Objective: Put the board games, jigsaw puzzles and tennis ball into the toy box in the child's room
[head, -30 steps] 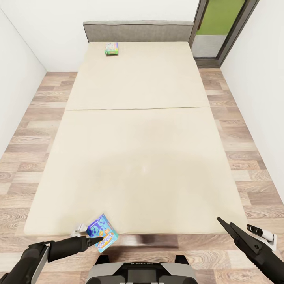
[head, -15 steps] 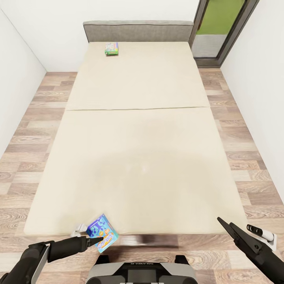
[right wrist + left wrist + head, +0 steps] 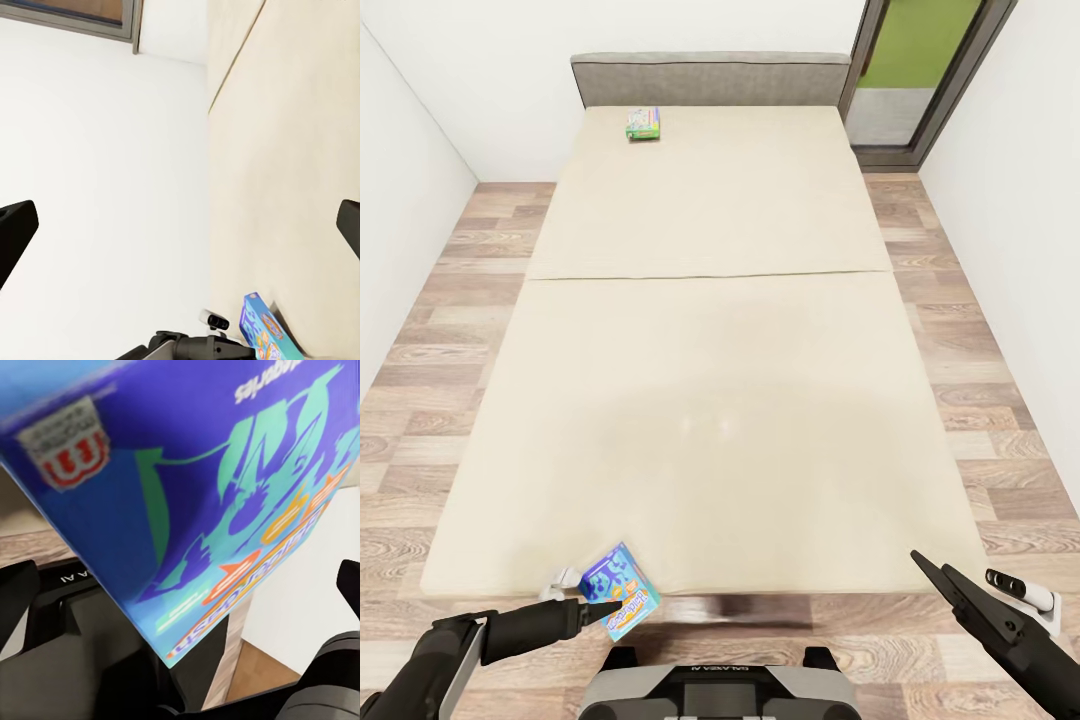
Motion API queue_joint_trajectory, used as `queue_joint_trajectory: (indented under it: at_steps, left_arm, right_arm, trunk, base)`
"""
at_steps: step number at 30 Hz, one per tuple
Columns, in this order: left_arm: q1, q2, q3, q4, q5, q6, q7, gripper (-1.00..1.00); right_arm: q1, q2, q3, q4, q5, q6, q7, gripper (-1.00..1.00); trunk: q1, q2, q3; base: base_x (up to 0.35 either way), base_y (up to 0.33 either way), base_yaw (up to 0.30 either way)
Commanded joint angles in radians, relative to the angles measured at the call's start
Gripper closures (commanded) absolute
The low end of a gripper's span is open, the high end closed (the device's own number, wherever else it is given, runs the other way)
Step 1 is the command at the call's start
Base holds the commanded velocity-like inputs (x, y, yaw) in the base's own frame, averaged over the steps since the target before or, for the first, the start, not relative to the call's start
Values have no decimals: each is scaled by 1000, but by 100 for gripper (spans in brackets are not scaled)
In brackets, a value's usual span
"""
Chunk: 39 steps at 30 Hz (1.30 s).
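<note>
From the head, the left gripper (image 3: 592, 607) is open by a blue game (image 3: 619, 590) at the near edge of the bed (image 3: 710, 400), a green game (image 3: 643, 123) lies far up the bed by the headboard (image 3: 710, 78), and the right gripper (image 3: 970, 580) hangs empty with its fingers spread beyond the bed's near right corner. In the left wrist view the blue game (image 3: 187, 487) sits tilted beyond the fingers, a stiff, light cardboard box that looks slick, so a hold across its thin edges near the middle seems safest. In the right wrist view the dark fingertips (image 3: 15, 232) stand wide apart over the bed (image 3: 300, 150), with the blue game (image 3: 262, 326) at its near edge.
</note>
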Motion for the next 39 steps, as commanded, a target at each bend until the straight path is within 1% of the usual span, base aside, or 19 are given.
queue_joint_trajectory:
  at_steps: [1,39]
  left_arm:
    - [-13,0,3,-3,20,-10,-3,-100]
    - [-13,-1,3,-3,21,-10,-3,-100]
  right_arm:
    - [0,0,0,0,-5,8,-1,-100]
    - [0,0,0,0,-6,1,1,-100]
  trunk:
    - [0,0,0]
    - [0,0,0]
  base:
    - [0,0,0]
    - [0,0,0]
